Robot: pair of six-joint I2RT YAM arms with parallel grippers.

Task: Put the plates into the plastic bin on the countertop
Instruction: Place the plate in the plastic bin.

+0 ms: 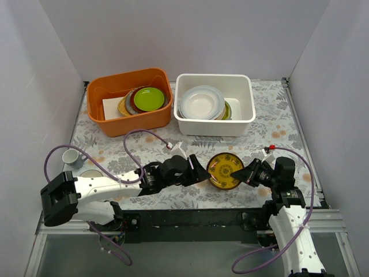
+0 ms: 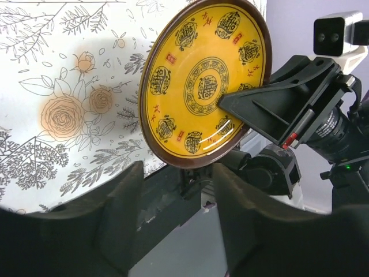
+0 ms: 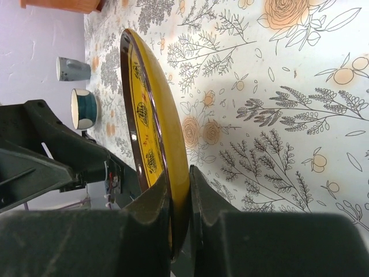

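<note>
Right claw (image 1: pixel 247 173) is clamped on the rim of the round yellow, dark-rimmed plate (image 1: pixel 223 171) near the worktop's (image 1: pixel 277 115) front; left claw (image 1: pixel 202 170) gapes beside it; next, likely, carry it to the white plastic bin (image 1: pixel 214 128).

The small round glossy plate (image 2: pixel 202 81) is golden yellow with a dark brown rim, ringed by dark medallions and small red marks. The flat printed countertop (image 2: pixel 52 69) is white with grey leaves and orange-brown roses.

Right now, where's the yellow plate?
The yellow plate is at the front middle of the countertop in the top view, pinched by the right end effector, left end effector beside it.
</note>
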